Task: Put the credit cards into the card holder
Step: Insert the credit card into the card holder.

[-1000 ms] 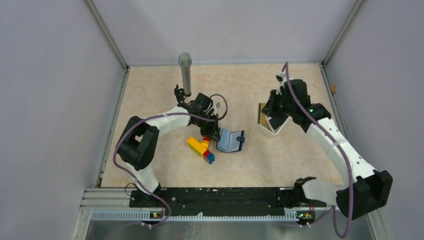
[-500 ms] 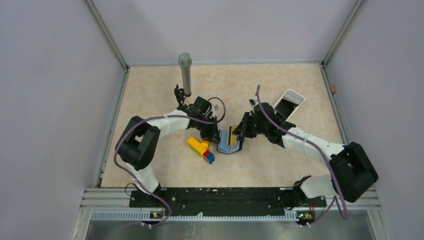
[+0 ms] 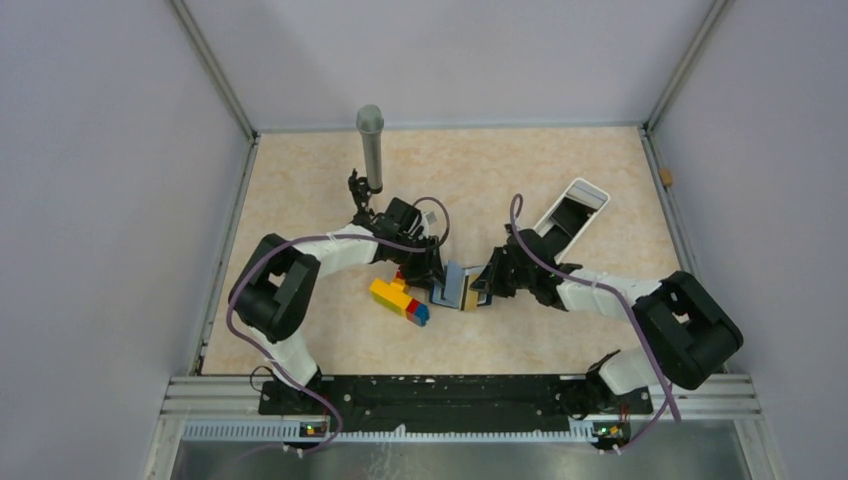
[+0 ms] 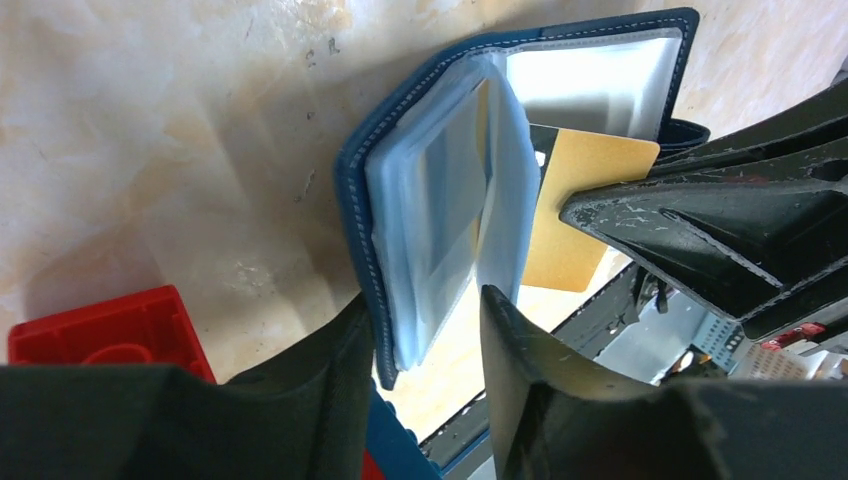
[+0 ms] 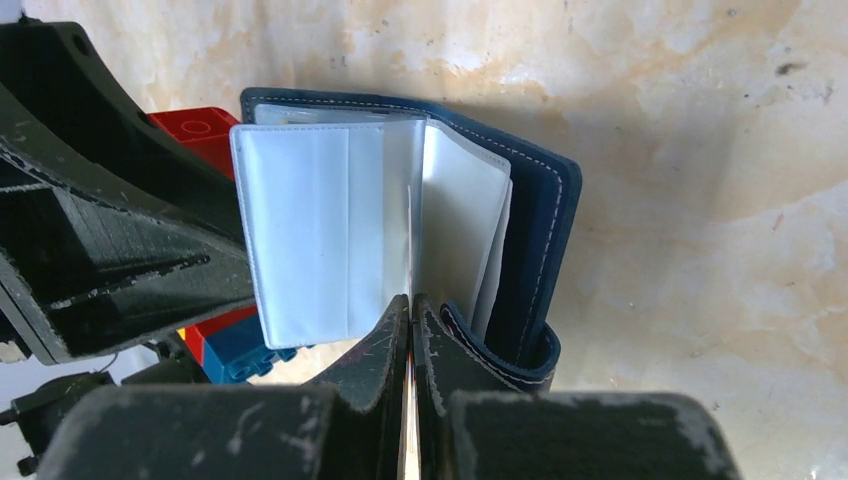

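The navy card holder (image 3: 453,284) lies open on its back at mid-table, its pale sleeves (image 4: 450,200) fanned out. My left gripper (image 3: 433,283) is open. The holder's cover edge (image 4: 358,200) rests against one finger and the other finger stands apart from the sleeves. My right gripper (image 5: 411,300) is shut on a yellow-gold credit card (image 4: 585,205). The card's front edge sits between the sleeves, beside the navy cover (image 5: 545,230). In the right wrist view the card shows only edge-on.
Coloured toy bricks (image 3: 400,296) lie just left of the holder, under the left wrist. A white oblong tray (image 3: 574,207) lies behind the right arm. A grey upright cylinder (image 3: 371,148) stands at the back left. Walls enclose the table.
My right gripper has come from the tray area to the holder with the gold card and pushed it between the sleeves. My left gripper's jaws have parted.
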